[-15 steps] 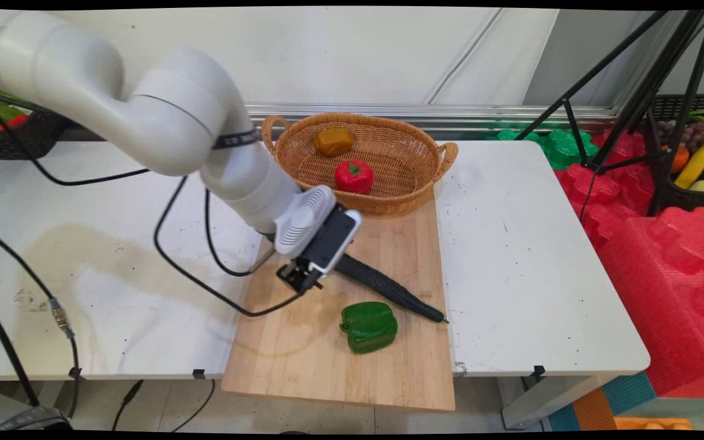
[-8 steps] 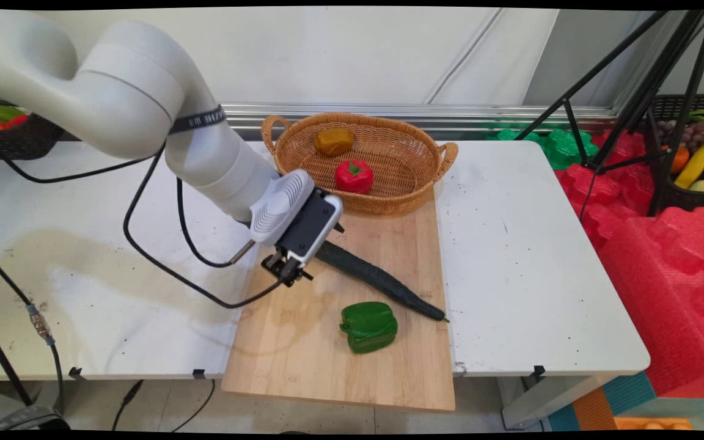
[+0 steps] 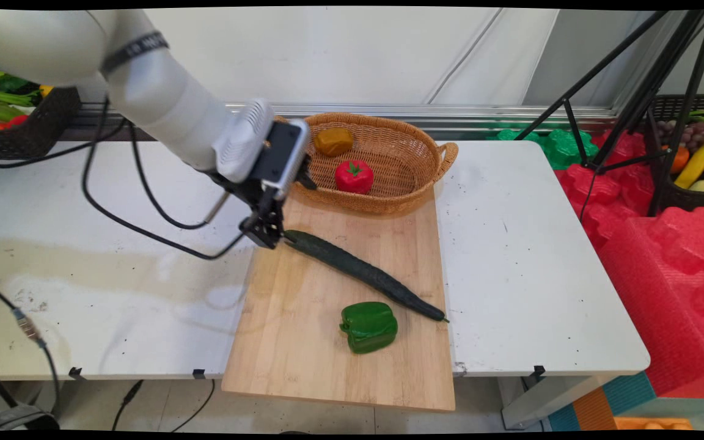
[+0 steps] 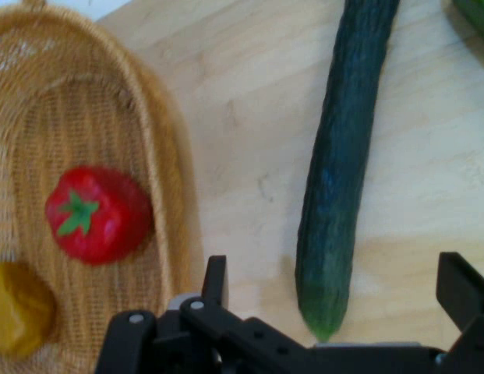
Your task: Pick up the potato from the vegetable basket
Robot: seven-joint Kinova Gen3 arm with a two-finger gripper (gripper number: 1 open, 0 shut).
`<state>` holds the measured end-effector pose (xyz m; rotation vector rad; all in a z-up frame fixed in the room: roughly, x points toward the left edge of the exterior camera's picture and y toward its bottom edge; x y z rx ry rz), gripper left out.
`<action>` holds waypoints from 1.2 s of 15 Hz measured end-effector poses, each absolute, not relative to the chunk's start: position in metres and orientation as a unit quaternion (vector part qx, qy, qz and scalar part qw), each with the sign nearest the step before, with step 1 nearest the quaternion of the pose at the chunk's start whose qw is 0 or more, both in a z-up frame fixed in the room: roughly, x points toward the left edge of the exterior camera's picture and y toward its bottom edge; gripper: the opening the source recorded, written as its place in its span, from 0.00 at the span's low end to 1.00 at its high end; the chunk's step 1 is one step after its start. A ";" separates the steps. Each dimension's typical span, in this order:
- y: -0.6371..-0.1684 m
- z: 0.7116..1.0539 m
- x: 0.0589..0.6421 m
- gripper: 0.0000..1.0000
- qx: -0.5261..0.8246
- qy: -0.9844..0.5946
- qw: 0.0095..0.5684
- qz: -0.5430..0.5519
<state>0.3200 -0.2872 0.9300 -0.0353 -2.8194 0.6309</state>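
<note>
A long dark green cucumber (image 3: 364, 275) lies slantwise on the wooden cutting board (image 3: 303, 348). My gripper (image 3: 264, 232) hangs well above its upper left end. In the hand view my gripper (image 4: 335, 292) is open, and the tip of the cucumber (image 4: 343, 156) lies between the two fingers (image 4: 216, 280), touched by neither. A green bell pepper (image 3: 369, 327) rests on the board near the cucumber's other end. Behind the board stands a wicker basket (image 3: 401, 198) holding a red tomato (image 3: 354, 176) and a brownish-yellow piece (image 3: 333, 140); the tomato (image 4: 97, 214) is at the left of the hand view.
Black cables (image 3: 144, 201) hang from the arm over the table's left half. A dark crate of vegetables (image 3: 22, 131) sits at the back left. Tripod legs (image 3: 633, 91), red foam blocks (image 3: 663, 256) and a fruit basket (image 3: 694, 165) stand off the table's right side.
The arm has drawn back up and to the left, still over the cucumber's upper left end. The cucumber and pepper have stayed where they were.
</note>
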 end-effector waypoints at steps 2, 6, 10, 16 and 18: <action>-0.288 0.940 0.337 1.00 0.015 -0.967 0.128 0.219; -0.305 0.951 0.359 1.00 0.054 -0.967 0.121 0.218; -0.327 0.957 0.370 1.00 0.089 -0.966 0.113 0.213; -0.355 0.965 0.374 1.00 0.157 -0.955 0.122 0.218; -0.366 0.968 0.373 1.00 0.199 -0.944 0.134 0.226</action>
